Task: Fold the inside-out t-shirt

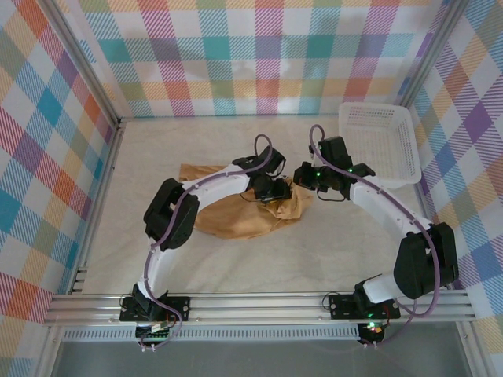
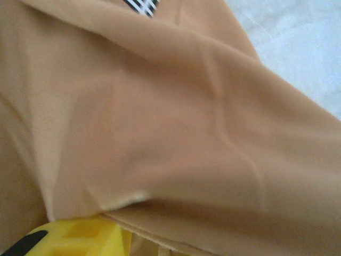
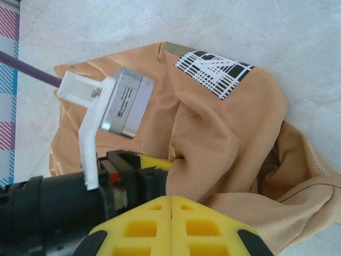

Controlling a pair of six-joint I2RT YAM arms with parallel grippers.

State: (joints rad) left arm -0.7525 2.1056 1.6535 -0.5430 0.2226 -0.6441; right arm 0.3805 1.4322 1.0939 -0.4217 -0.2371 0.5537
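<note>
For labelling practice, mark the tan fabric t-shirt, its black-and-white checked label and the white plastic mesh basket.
tan fabric t-shirt [image 1: 236,224], top view, near part.
black-and-white checked label [image 3: 213,72], right wrist view, centre.
white plastic mesh basket [image 1: 381,141], top view, floor.
</note>
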